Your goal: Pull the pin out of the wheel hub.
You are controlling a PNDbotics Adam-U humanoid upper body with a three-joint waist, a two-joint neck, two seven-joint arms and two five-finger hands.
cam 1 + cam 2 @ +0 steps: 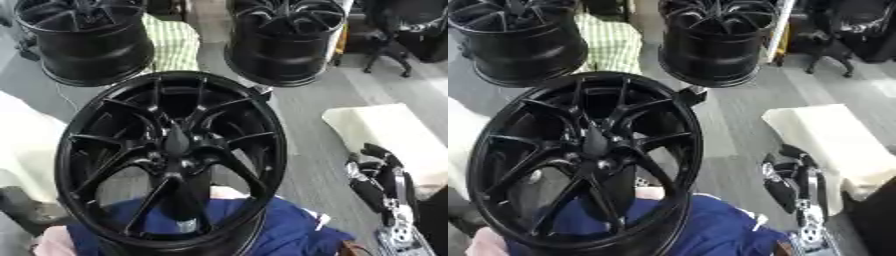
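Left eye view puts a black wheel hub (171, 160) in the middle foreground, lying flat with its spoked face up toward the camera. Its lower rim rests against blue cloth (289, 232), and a bit of pink fabric (52, 242) shows at the lower left. At the hub's centre, where the spokes meet, a dark tapered shape (178, 141) stands out of the bore; whether that is the pin cannot be told. Seen through the spokes low in the hub is a small pale patch (186, 226).

Right hand (378, 182) shows at the right edge, black with silver joints, well apart from the hub and touching nothing. Its fingers point up and lie relaxed, a little spread, holding nothing. Left hand appears in neither view.

Behind, two more black wheels lie on the grey floor: one at upper left (83, 40), one at upper centre (284, 40), with a green checked cloth (173, 45) between them. A cream block (833, 142) lies on the floor just beyond the right hand.
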